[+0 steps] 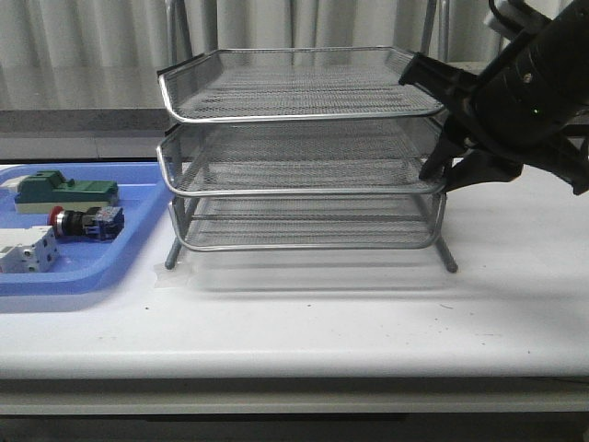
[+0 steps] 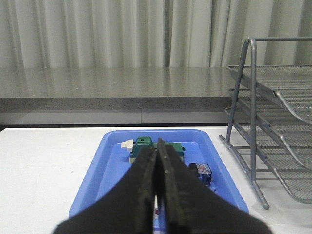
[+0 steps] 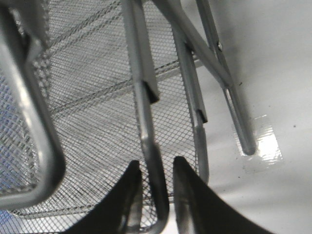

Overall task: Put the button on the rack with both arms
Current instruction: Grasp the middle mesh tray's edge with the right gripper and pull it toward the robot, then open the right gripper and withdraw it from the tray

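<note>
Right arm at the rack, button waiting in its tray

Right gripper (image 3: 155,192) fingers straddle the silver wire-mesh rack's (image 1: 299,152) middle-tray rim, probably to slide it; left gripper (image 2: 157,187) clenched empty; red-capped black push-button (image 1: 86,222) lies in the blue plastic tray (image 1: 138,253), bench's left edge.

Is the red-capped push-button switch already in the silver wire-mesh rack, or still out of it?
Out. The red-capped push-button switch lies on its side in the blue plastic tray, left of the silver wire-mesh rack, whose tiers look empty.

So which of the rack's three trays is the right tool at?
The middle tray. The right tool straddles its right rim, fingers either side of the wire; the top tray and bottom tray are untouched.
</note>
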`<state>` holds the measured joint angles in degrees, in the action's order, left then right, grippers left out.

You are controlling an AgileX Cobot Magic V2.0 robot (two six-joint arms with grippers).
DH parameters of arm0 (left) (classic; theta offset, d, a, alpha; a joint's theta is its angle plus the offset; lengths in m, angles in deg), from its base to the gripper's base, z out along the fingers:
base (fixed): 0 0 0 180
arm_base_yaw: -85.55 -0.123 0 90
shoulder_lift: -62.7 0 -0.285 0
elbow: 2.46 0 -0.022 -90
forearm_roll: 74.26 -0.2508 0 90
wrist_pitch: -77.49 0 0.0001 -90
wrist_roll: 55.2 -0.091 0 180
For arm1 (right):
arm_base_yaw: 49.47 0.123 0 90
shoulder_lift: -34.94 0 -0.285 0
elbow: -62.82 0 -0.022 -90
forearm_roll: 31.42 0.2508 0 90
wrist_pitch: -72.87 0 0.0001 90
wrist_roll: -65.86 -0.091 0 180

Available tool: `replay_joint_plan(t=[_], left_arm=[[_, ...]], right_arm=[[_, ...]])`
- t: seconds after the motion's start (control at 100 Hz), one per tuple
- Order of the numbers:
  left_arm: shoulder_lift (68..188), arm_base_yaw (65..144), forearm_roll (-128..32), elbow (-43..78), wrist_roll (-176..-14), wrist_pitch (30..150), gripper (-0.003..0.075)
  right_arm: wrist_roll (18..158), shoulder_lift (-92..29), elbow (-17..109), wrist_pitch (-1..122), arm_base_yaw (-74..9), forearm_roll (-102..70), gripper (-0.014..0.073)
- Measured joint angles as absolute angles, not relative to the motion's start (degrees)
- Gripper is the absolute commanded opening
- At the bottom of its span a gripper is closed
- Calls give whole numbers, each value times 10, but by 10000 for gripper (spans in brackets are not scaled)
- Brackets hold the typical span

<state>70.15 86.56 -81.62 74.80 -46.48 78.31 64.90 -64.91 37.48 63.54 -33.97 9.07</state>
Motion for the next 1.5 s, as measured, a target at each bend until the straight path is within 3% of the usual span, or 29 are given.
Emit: replay_joint_plan(t=[0.22, 0.66, 1.32, 1.42, 1.5], left_arm=[[702, 866, -816, 748, -465, 783, -20], [702, 866, -816, 748, -465, 783, -20], [702, 866, -816, 748, -465, 783, -20], [702, 866, -816, 748, -465, 783, -20], [702, 866, -816, 748, -465, 783, -20]], right_arm=[[652, -649, 377, 627, -340, 91, -41], [652, -647, 376, 615, -340, 86, -41], [652, -483, 189, 616, -321, 90, -38], [653, -480, 185, 616, -320, 91, 0], [653, -480, 184, 616, -320, 91, 98]])
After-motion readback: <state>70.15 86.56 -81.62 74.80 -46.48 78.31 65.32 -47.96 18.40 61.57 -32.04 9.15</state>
